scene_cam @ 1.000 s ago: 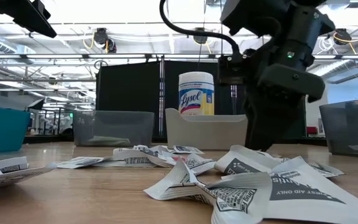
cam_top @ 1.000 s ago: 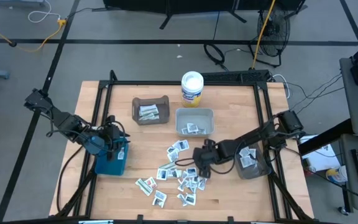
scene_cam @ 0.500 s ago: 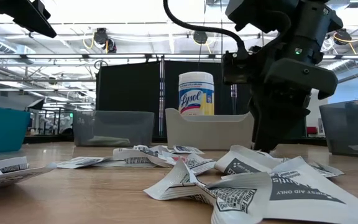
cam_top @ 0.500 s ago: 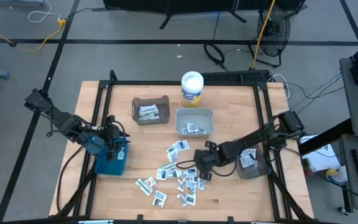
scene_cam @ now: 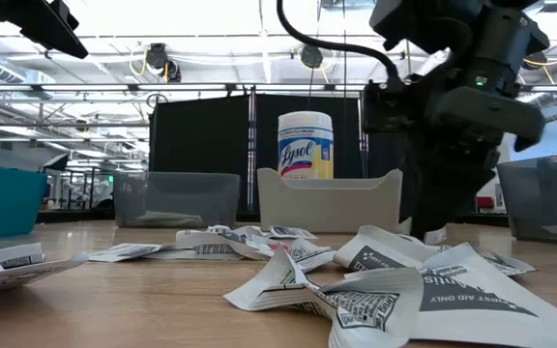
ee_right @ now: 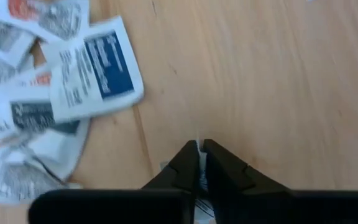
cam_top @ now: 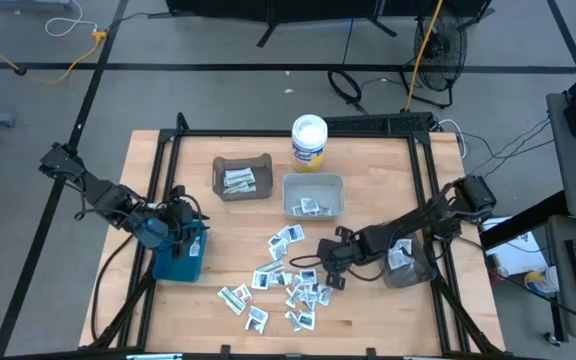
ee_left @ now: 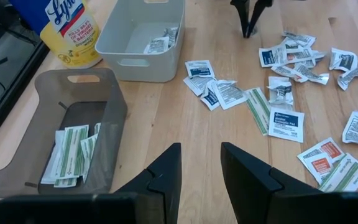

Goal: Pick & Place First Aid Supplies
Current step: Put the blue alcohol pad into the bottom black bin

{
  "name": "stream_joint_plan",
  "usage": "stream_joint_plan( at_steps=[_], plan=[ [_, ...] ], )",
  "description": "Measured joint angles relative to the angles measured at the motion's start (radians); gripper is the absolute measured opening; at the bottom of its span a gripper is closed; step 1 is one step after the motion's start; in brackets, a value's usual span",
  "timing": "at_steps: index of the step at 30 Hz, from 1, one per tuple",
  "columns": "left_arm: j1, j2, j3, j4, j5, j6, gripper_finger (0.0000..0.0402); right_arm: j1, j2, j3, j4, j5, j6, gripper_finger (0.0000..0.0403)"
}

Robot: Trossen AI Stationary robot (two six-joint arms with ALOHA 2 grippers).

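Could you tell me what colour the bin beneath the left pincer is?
Teal blue bin, clearest in the high view.

- The left arm (cam_top: 98, 195) is showing as a chain of dark, near-black blocky links, with black cable looping beside it.
- Its wrist is carrying a blue housing (bright against the dark links) just behind the left pincer (ee_left: 201, 171), whose two fingers (ee_left: 166, 174) are looking matte black, broad and wedge-shaped with bevelled inner faces.
- The right arm (cam_top: 423, 225) is appearing in the same dark finish, slim links joined by chunkier joint housings.
- In the low view a thick black cable (scene_cam: 303, 43) is arching over its wrist, and a small green light (scene_cam: 483, 82) is glowing on the housing.
- The right pincer (ee_right: 199, 163) is showing two black tapered fingers (ee_right: 225, 171) with angled tips.
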State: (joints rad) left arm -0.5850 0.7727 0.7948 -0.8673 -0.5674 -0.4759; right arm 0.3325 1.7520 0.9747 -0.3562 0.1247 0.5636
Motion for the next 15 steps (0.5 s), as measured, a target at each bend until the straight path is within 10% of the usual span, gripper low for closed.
stream_joint_plan(
  at_steps=[15],
  plan=[
    [0.0, 0.0, 0.0, 0.0, 0.0, 0.005, 0.0118, 0.024, -0.05, -0.001, -0.006, -0.027, 0.061, 0.0002]
  ],
)
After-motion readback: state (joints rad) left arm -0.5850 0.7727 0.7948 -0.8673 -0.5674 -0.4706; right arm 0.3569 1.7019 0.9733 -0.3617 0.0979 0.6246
